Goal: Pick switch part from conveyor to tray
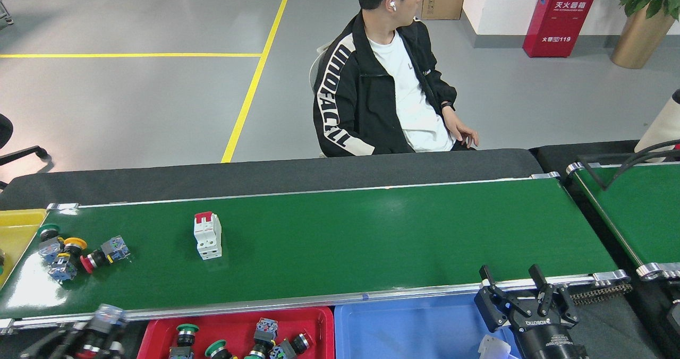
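The blurred left gripper (87,335) is seemingly clamping a push-button switch (108,314) beside the red tray (154,338); the right gripper (518,292) is hovering with fingers apart above the blue tray (404,330).

Wide bare conveyor (404,231) across centre and right of frame; blocked only by white breaker (207,236) centre-left, button cluster (74,250) far left.

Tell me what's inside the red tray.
The red tray holds several push-button switch parts, some green-capped. The picture's bottom edge cuts off its near part, so anything there is unseen.
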Robot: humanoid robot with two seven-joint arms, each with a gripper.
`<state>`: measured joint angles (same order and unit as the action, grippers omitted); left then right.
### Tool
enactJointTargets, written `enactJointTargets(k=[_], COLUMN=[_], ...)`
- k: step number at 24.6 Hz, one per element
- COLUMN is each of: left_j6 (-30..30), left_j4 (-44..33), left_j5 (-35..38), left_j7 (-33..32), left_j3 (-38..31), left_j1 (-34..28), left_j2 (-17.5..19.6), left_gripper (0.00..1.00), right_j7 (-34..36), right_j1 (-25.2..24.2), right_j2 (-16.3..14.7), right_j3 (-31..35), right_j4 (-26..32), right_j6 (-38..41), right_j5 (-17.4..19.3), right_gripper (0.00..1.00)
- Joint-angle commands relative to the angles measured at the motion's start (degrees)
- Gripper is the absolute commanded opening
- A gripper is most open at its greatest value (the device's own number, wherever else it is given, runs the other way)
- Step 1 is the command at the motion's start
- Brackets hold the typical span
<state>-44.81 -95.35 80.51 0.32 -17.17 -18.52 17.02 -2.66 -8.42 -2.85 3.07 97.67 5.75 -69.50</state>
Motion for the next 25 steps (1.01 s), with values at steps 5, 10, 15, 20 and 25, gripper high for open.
enactJointTargets(k=[5, 10, 15, 20, 25], left_j6=[-0.19, -0.19, -0.19, -0.19, -0.19], left_j4=[-2.74, -2.12, -1.86, -1.59, 1.31], left_j5=[3.95, 5.09, 2.90, 0.61, 0.96], left_j7=[0.21, 0.47, 0.64, 0.47, -0.59], left_j3=[7.24, 7.15, 0.74, -8.93, -20.53], left_j1=[0.06, 0.06, 0.15, 0.06, 0.24], left_j2=[0.39, -1.46, -4.36, -6.47, -11.13], left_gripper=[0.22, 1.00, 1.00, 1.00, 1.00], right_j7=[0.56, 0.56, 0.56, 0.56, 0.47], right_j1=[0.33, 0.33, 0.33, 0.24, 0.42], right_j2=[-0.40, -0.32, -0.49, -0.49, -0.32], right_j3=[0.09, 0.09, 0.09, 0.09, 0.09], right_j4=[0.59, 0.59, 0.50, 0.41, 0.41], right_j6=[0.23, 0.23, 0.14, 0.14, 0.05], right_j5=[0.07, 0.07, 0.07, 0.07, 0.07], right_gripper=[0.99, 0.99, 0.99, 0.99, 0.99])
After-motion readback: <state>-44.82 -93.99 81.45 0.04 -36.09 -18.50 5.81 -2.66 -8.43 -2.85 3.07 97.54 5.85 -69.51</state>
